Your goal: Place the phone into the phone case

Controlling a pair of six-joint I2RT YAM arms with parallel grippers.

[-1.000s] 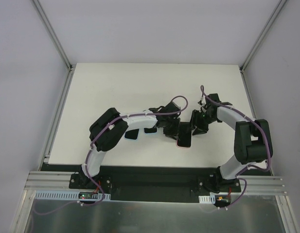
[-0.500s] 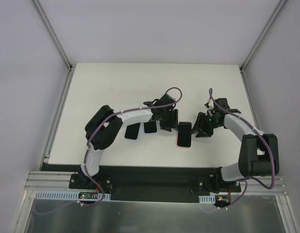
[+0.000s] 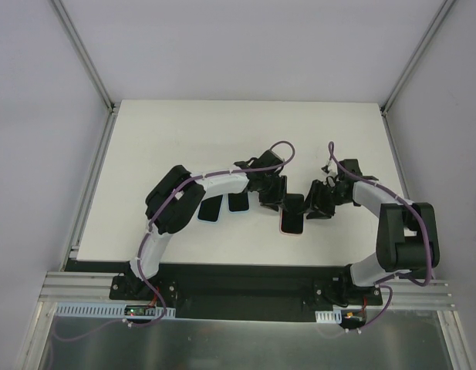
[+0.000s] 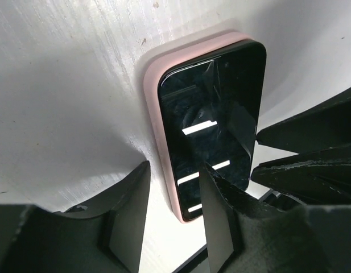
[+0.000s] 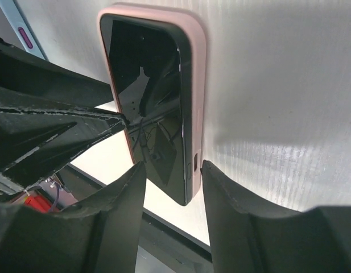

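**Top view.** Against the frame half a second earlier, the left gripper [image 3: 275, 200] has shifted right and nearer, and the right gripper [image 3: 312, 206] has edged left. They now flank the far end of the phone [image 3: 292, 216], which has not moved. The phone lies screen-up in the pink phone case [image 4: 152, 108] at mid-worktop [image 3: 183, 139]. One long side shows above the rim. Both grippers stand parted astride that end, clasping nothing. Two other dark handsets [image 3: 238, 203] lie just left.

The top camera is looking down on the whole desk [image 3: 183, 131] from above its near edge; both wrist cameras are closely facing the same phone [image 4: 212, 125], from opposite sides.
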